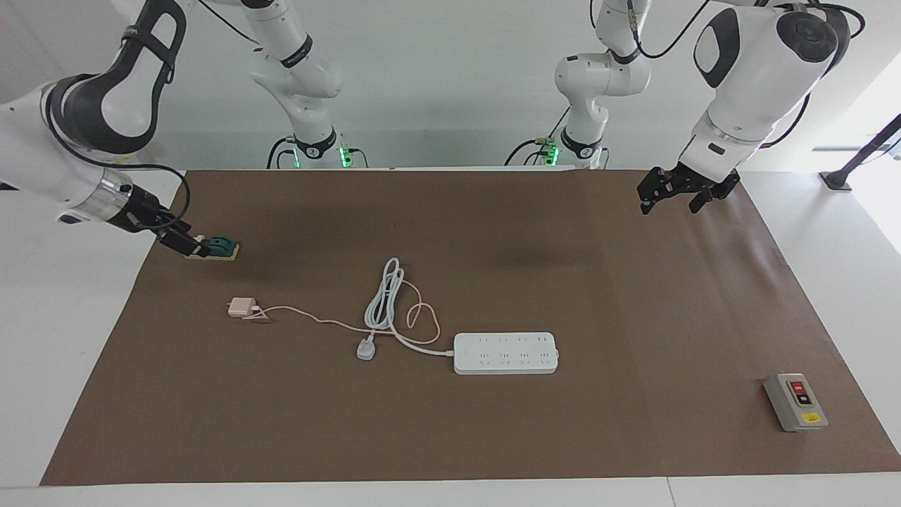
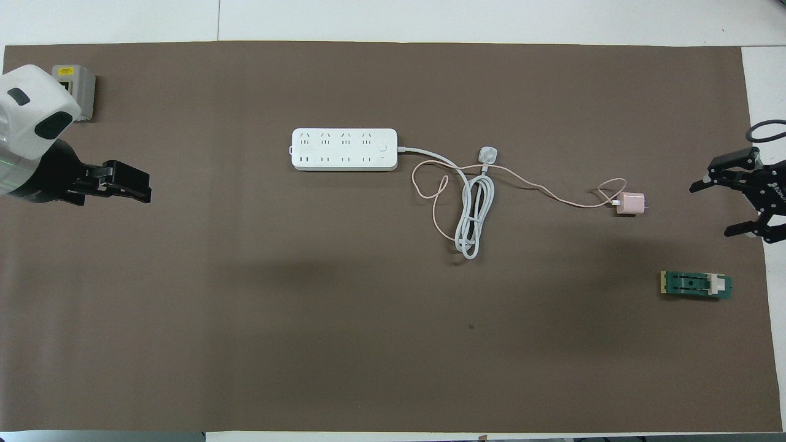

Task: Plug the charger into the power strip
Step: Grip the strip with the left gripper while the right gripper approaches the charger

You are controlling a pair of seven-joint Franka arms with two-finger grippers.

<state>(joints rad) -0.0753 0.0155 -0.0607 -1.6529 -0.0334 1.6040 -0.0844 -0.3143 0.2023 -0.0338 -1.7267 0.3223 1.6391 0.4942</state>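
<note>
The pale pink charger [image 1: 241, 307] [image 2: 632, 203] lies on the brown mat toward the right arm's end. Its thin pink cable [image 1: 422, 320] loops over the coiled white cord. The white power strip [image 1: 505, 353] [image 2: 344, 149] lies flat near the mat's middle, outlets up, none in use. My right gripper [image 1: 191, 245] [image 2: 712, 210] is open and empty, raised over the mat's edge at its own end, beside the charger. My left gripper [image 1: 669, 206] [image 2: 145, 187] is open and empty, raised over the mat at the left arm's end.
The strip's thick white cord [image 1: 386, 296] lies coiled between strip and charger, ending in a white three-pin plug [image 1: 365, 349]. A small green board [image 1: 217, 248] [image 2: 696, 284] lies nearer the robots than the charger. A grey box with red and black buttons [image 1: 795, 401] stands at the left arm's end.
</note>
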